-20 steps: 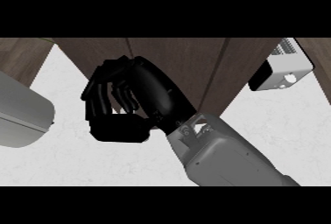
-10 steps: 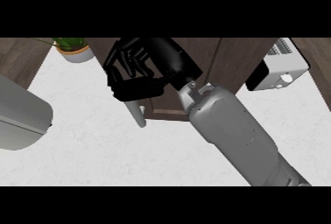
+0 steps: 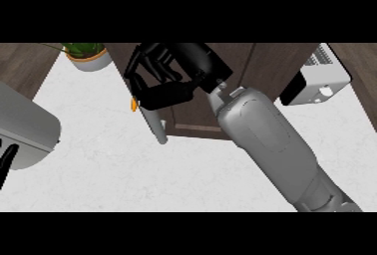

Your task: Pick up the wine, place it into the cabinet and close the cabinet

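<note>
My right hand (image 3: 177, 67) is up against the brown cabinet (image 3: 243, 64) at the top of the head view, fingers curled and thumb tucked below them. No bottle shows in it. Just below the hand, a grey bar handle (image 3: 154, 124) runs down the cabinet door's edge. A small orange sliver (image 3: 133, 104) peeks out left of the thumb; I cannot tell what it is. The wine is not visible. A straight black sliver of my left hand (image 3: 7, 158) shows at the left edge.
A potted plant (image 3: 88, 55) stands at the top left on the white counter (image 3: 147, 179). A white toaster (image 3: 316, 79) sits at the top right. A large grey rounded body (image 3: 26, 127) fills the left edge.
My right hand has moved up and away from me toward the cabinet front, with the forearm stretching out behind it. The plant has come into view at the top left.
</note>
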{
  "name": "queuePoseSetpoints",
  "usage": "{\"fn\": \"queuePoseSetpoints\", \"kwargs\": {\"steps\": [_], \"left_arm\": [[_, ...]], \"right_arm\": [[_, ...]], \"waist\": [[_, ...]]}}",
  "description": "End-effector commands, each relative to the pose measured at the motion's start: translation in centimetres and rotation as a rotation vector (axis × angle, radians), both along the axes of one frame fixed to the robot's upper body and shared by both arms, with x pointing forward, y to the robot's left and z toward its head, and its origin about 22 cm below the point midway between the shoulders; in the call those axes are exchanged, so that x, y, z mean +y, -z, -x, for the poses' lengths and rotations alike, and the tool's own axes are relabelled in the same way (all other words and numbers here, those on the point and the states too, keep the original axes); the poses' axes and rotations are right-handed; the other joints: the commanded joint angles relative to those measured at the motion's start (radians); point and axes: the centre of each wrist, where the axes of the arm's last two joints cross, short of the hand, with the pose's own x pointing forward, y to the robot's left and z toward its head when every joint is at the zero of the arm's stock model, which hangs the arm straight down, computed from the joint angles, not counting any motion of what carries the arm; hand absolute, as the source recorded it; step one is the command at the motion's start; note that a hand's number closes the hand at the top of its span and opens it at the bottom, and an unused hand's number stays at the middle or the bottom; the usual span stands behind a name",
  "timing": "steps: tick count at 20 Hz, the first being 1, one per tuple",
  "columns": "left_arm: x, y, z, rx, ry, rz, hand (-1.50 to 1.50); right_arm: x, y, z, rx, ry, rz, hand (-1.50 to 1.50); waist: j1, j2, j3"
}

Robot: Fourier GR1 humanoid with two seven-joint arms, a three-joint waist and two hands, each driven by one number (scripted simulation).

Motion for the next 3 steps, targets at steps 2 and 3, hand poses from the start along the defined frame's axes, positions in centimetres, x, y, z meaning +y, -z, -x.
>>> {"fn": "queuePoseSetpoints", "kwargs": {"steps": [2, 3], "left_arm": [[-0.7, 0.4, -1.7, 0.002, -0.032, 0.006, -1.5], [-1.3, 0.8, -0.7, 0.005, -0.027, 0.007, -1.5]], "right_arm": [[-4.9, -0.7, -4.0, 0.033, 0.22, 0.022, 1.5], [-6.5, -0.2, -4.4, 0.028, 0.234, 0.012, 1.5]], "waist": [[-0.028, 0.036, 0.015], [-0.014, 0.033, 0.016]]}}
